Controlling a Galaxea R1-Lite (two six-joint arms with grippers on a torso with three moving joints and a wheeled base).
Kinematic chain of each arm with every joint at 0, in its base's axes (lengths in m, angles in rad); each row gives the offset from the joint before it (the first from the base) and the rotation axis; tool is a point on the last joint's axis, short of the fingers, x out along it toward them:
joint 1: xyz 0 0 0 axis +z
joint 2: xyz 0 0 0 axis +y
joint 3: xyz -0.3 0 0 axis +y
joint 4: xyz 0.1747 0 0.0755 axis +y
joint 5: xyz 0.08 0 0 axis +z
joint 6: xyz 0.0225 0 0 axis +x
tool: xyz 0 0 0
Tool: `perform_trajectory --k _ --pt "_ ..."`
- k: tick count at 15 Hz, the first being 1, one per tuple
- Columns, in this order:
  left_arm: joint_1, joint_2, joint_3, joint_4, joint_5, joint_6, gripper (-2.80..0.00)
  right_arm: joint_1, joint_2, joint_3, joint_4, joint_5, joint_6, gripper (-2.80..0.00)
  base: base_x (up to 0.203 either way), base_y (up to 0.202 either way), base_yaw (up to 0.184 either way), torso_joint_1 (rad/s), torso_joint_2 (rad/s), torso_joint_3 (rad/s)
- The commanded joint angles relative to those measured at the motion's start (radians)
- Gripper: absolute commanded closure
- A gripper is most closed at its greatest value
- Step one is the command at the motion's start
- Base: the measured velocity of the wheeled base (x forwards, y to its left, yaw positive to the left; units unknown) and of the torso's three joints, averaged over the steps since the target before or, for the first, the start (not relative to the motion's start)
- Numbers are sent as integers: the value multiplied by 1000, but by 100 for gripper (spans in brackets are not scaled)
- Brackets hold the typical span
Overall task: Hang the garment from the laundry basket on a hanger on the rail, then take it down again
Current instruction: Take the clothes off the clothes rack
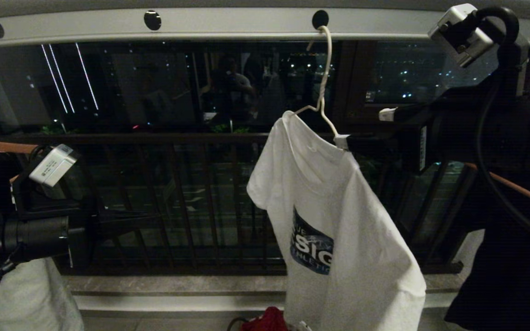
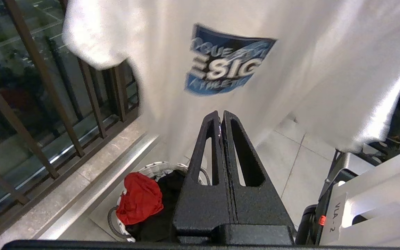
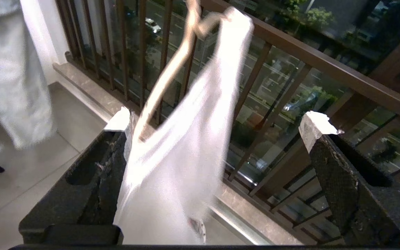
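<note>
At the left, the left end effector point(image 2: 221, 116) sits low with its fingers pressed together, holding nothing, pointing at the shirt's logo. At centre, one garment point(image 1: 338, 239) hangs lengthwise downward on one hanger point(image 1: 322, 92), hooked into a hole in the rail point(image 1: 228, 27). At the right, the right end effector point(image 1: 366, 128) is spread wide, straddling the hanger's shoulder, clearly the nearer arm. One laundry basket point(image 2: 158, 168) stands on the floor below.
</note>
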Motion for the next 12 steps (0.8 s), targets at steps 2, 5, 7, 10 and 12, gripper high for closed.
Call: perform_trajectory --k 2,5,7,10,12 --pt "1 6 0 -4 -4 1 0 0 -67 22 -1 -1 -2 -280 0 0 0 0 0 0" --pt "1 -2 -2 -4 -4 0 0 1 -162 99 0 -4 3 0 0 0 0 0 0 0" --pt "1 -18 -5 -2 -4 -1 0 1 -205 161 0 -6 69 0 0 0 0 0 0 0" --pt "-1 -64 -6 1 -4 -3 0 5 -227 221 0 -63 196 0 0 0 0 0 0 0" --pt "-3 -82 -18 1 11 -41 0 15 -270 253 12 -75 247 0 0 0 0 0 0 0"
